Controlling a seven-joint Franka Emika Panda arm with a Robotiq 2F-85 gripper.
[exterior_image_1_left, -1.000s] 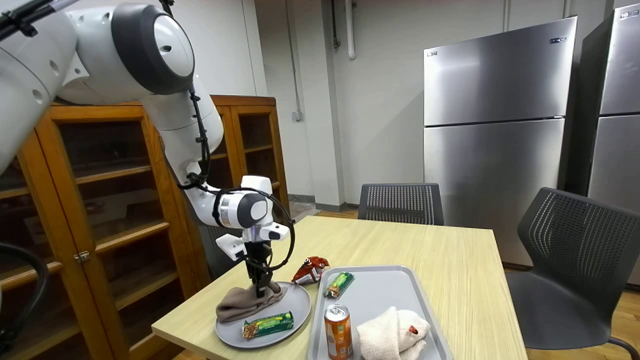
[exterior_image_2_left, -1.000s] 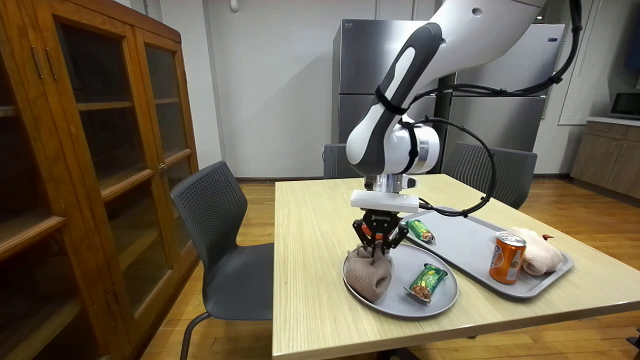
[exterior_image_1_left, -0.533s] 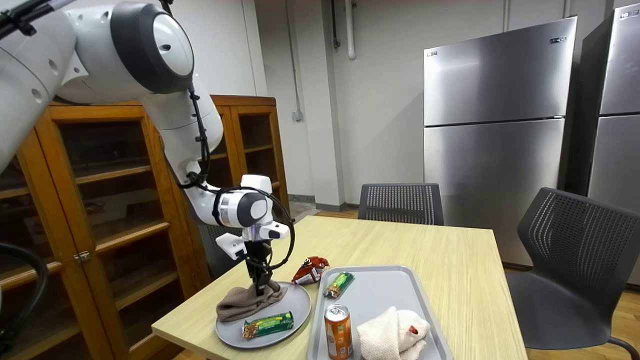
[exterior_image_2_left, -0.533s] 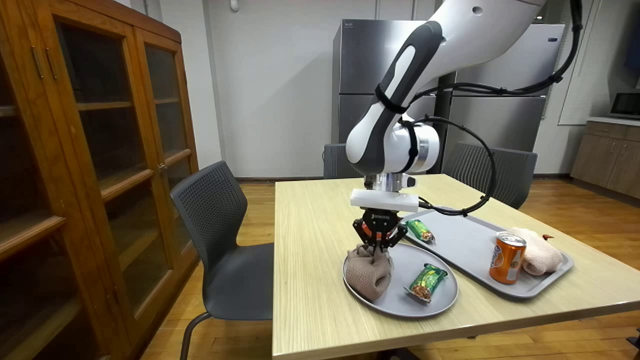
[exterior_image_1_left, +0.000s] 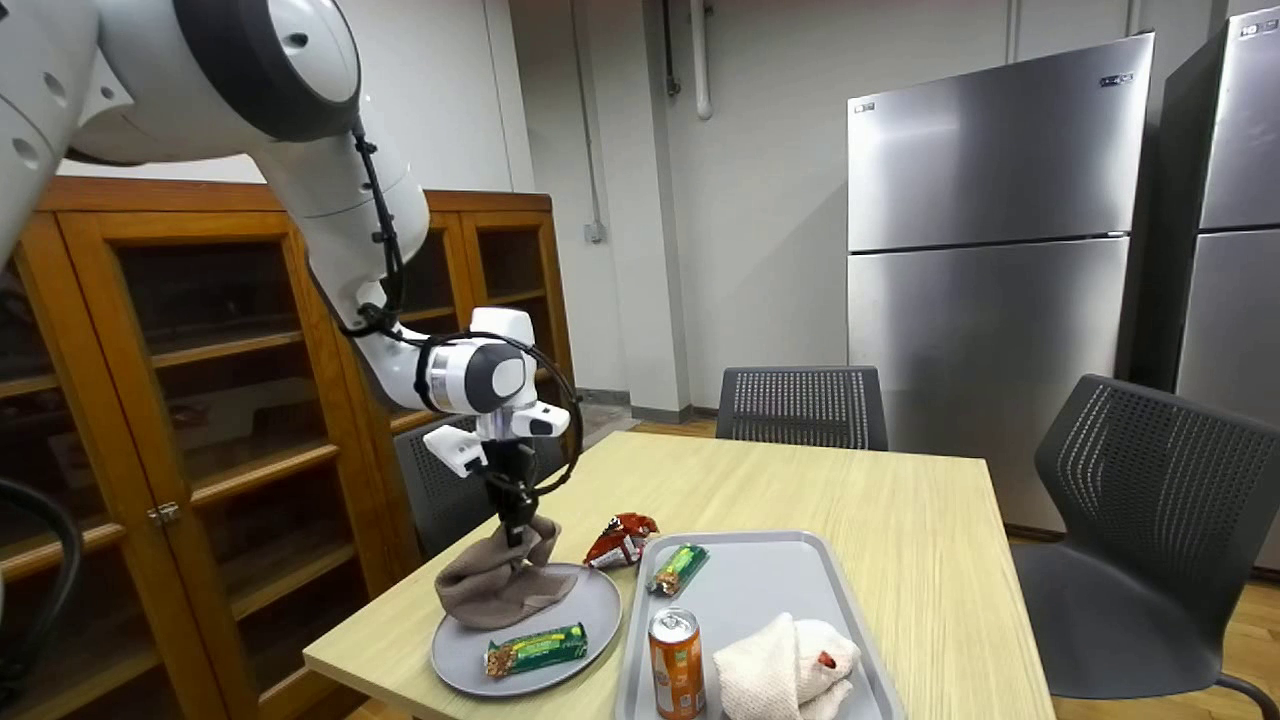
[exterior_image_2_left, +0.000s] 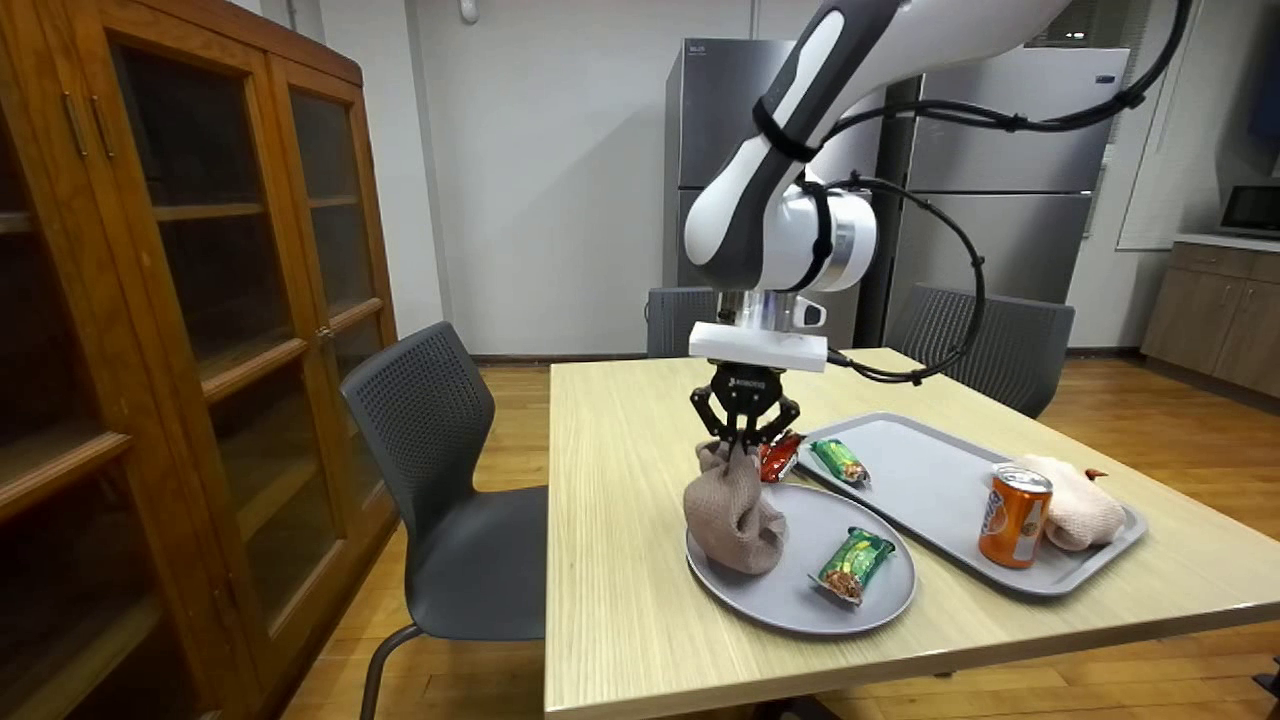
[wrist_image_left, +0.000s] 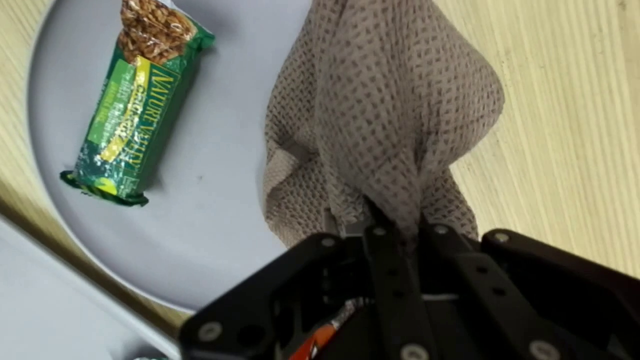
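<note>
One brown cloth (exterior_image_2_left: 738, 515), pinched by the end effector (exterior_image_2_left: 739, 441) near a tabletop (exterior_image_2_left: 620, 610) corner, could slip if the half-hidden grip is shallow.

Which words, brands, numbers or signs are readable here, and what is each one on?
"NATURE VALLEY": on the green bar on the plate, wrist view; its other print is blurred.
"ROBOTIQ", small and faint: on the black gripper, in an exterior view.
Too small or blurred to read: orange can, fridge badge, red packet, second green bar.
</note>
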